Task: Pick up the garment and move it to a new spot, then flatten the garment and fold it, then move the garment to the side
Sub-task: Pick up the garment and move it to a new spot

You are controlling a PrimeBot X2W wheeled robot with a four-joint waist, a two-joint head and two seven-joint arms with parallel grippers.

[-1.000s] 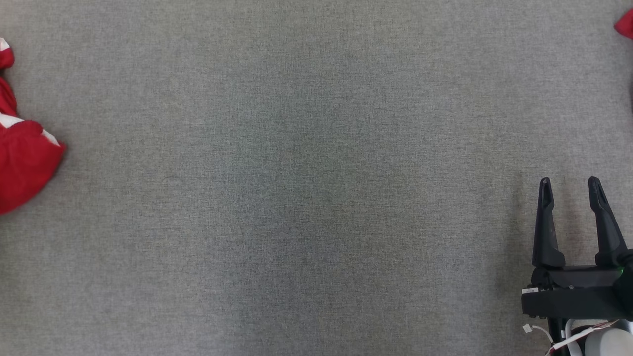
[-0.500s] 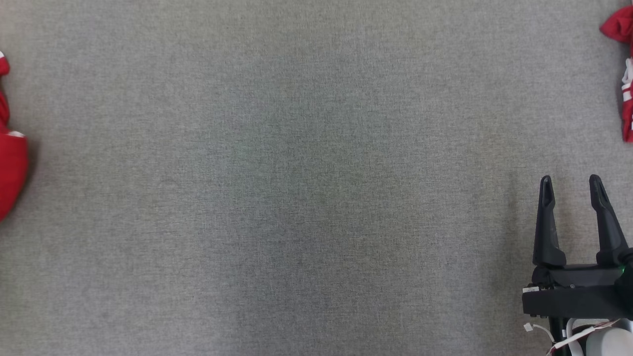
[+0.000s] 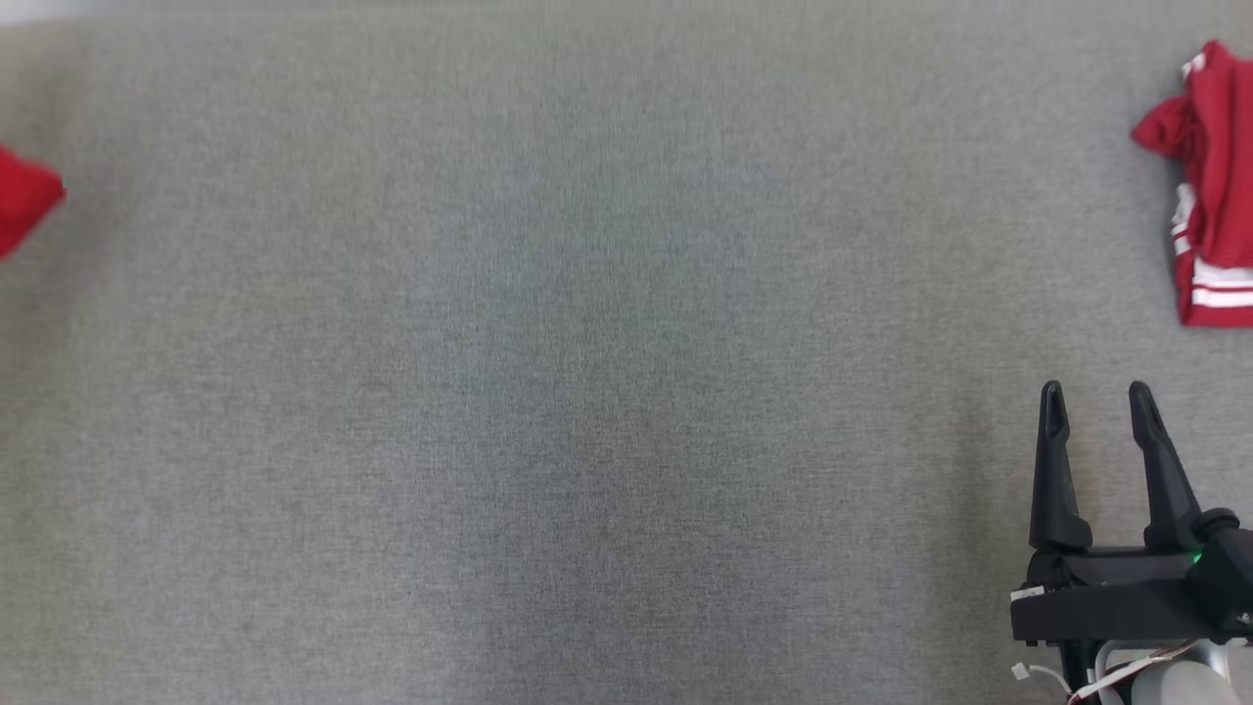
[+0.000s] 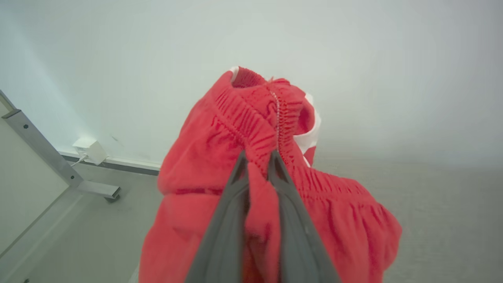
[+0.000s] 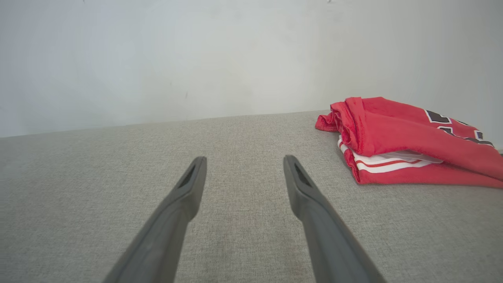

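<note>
The garment (image 4: 235, 129) is red with a gathered elastic band and white trim. In the left wrist view it hangs bunched in the air, and my left gripper (image 4: 257, 155) is shut on the band. A red corner of the garment (image 3: 24, 201) shows at the left edge of the head view. Low on the right, my right gripper (image 3: 1096, 397) stands open over the grey cloth surface (image 3: 587, 392). Nothing is between the fingers of the right gripper (image 5: 244, 161).
A second red garment with white stripes (image 3: 1209, 186) lies folded at the far right, ahead and to the right of the right gripper; the same second garment (image 5: 404, 141) shows dark lettering. A pale wall runs behind the surface. A metal frame leg (image 4: 47, 153) stands at the left.
The head view has shifted, bringing the folded garment on the right further in. The red garment at the left edge now shows less and sits higher. The right gripper stays open.
</note>
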